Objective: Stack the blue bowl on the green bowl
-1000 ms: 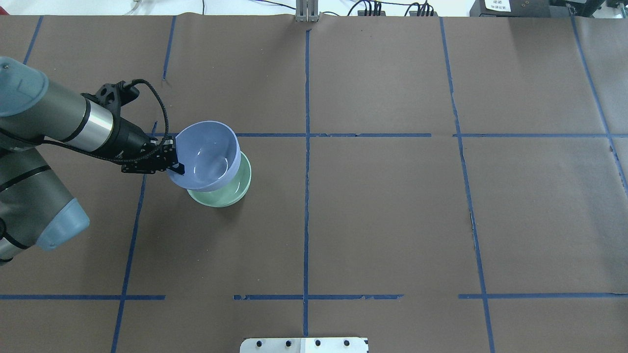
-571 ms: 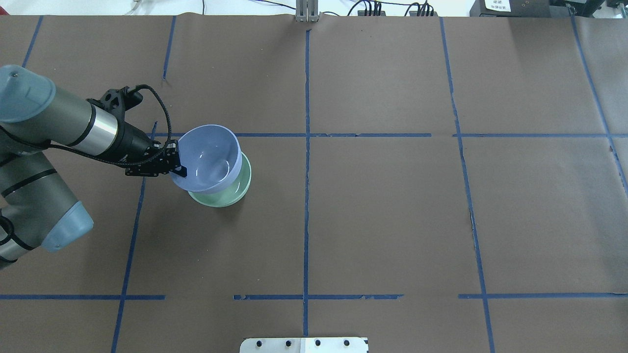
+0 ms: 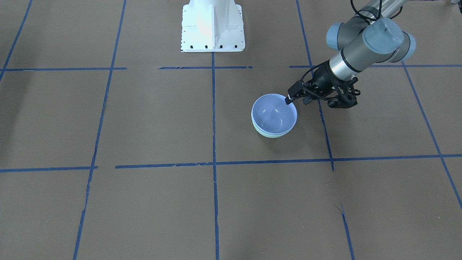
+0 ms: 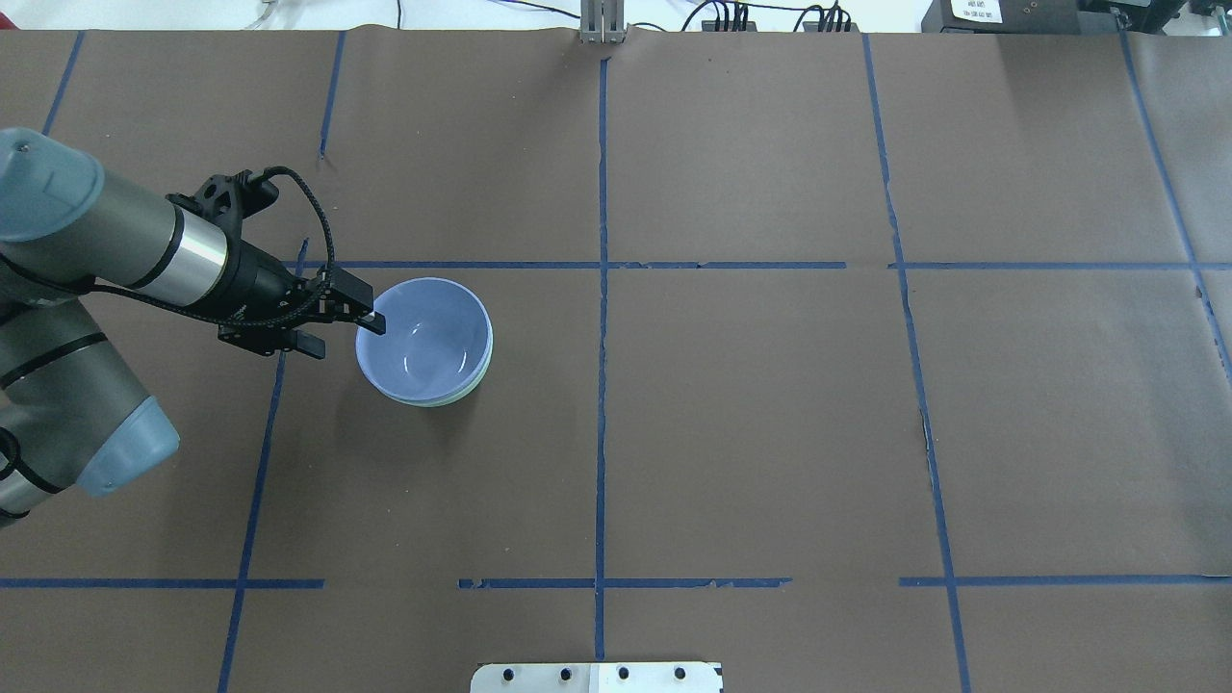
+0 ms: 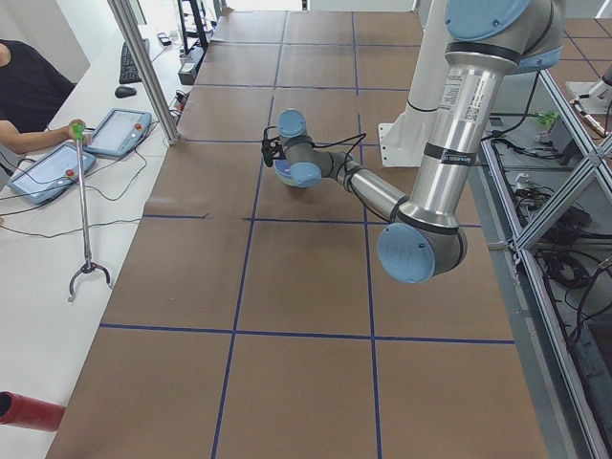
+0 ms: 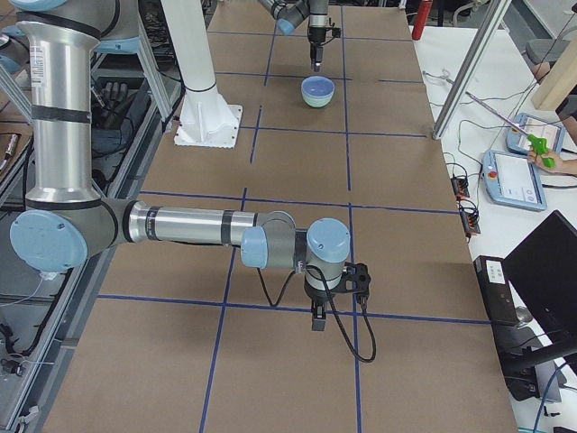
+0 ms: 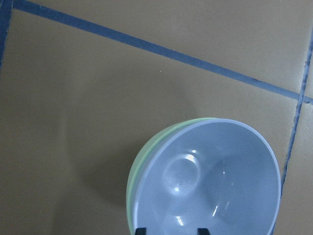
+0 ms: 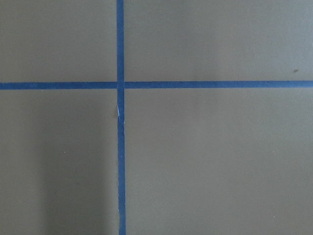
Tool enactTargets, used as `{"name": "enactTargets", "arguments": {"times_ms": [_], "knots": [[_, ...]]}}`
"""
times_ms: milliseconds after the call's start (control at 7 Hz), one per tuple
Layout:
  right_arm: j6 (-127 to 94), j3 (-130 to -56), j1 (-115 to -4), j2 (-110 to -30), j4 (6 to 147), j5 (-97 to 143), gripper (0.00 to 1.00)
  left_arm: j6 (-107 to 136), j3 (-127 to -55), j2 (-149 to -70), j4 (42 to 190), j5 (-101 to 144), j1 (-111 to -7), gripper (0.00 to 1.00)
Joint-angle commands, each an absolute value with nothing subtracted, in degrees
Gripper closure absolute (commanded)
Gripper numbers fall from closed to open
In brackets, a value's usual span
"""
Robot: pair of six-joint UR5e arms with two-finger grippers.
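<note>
Tabletop, blue bowl beside left claw

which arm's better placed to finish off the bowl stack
Left. The left gripper is open at the rim of the blue bowl, nested in the green bowl; it likely only needs to back away. The right gripper is far off over the table.

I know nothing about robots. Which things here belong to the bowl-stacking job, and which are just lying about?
Part of the job:
- blue bowl, nested in the green bowl
- left end effector, open at the blue bowl's rim

Just lying about, off the brown work surface:
- tablets
- grabber stick
- laptop
</note>
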State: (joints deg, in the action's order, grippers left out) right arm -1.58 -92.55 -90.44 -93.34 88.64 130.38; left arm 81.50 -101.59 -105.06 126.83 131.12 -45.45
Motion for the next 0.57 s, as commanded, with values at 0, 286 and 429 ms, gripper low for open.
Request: {"name": "enactTargets", "arguments": {"times_ms": [0, 286, 429], "knots": [[-1.6, -92.5, -90.4, -93.3, 88.6, 130.3, 0.00, 79.8, -103.6, -104.9, 126.4, 131.2, -47.4, 0.00], [-1.6, -92.5, -90.4, -93.3, 88.6, 130.4, 0.00, 65.6, -104.8, -104.9, 120.2, 131.3, -53.9, 0.00], [-1.6, -92.5, -90.4, -93.3, 88.7, 130.3, 0.00, 53.6, -105.9, -104.7, 113.4, 131.3, -58.8, 0.00]]}}
